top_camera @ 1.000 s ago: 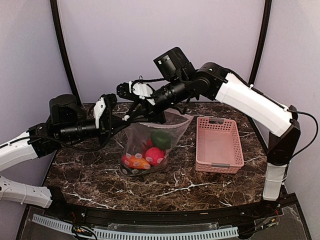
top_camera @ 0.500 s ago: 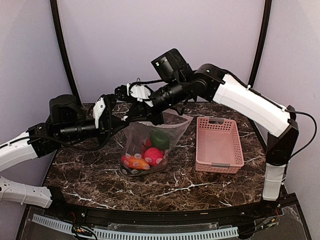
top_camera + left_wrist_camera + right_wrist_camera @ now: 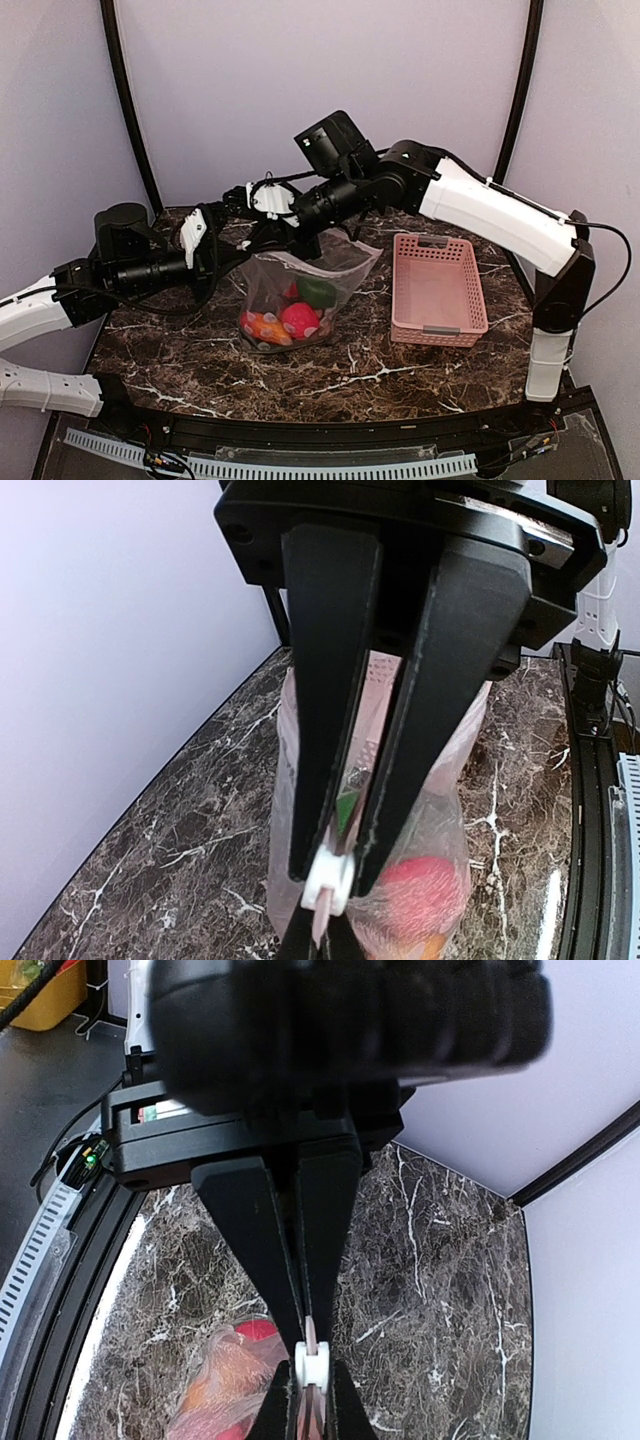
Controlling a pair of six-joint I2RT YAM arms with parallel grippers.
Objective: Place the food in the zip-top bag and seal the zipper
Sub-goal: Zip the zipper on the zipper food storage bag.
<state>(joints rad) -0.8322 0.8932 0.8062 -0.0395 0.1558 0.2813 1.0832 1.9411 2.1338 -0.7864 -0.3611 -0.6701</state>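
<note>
The clear zip-top bag [image 3: 335, 265] hangs upright over the marble table, its bottom resting on it. The food [image 3: 298, 318] lies inside at the bottom: a red strawberry [image 3: 425, 890], a green piece [image 3: 317, 291] and an orange piece [image 3: 268, 326] show through. My left gripper [image 3: 240, 245] and right gripper [image 3: 262, 232] meet tip to tip at the bag's top left corner. Both are shut on the zipper [image 3: 340, 825], a thin pale strip. A small white piece [image 3: 312, 1365] sits on the strip between the two pairs of fingertips. The bag [image 3: 225, 1370] shows below my right gripper [image 3: 312, 1345].
An empty pink slotted basket [image 3: 437, 325] stands right of the bag. Black frame posts rise at the table's back corners, and the table's near rail runs along the front. The right arm reaches across above the bag's top.
My right gripper has shut on the zipper. Both grippers have shifted left and a little down, and the bag has sagged lower with them.
</note>
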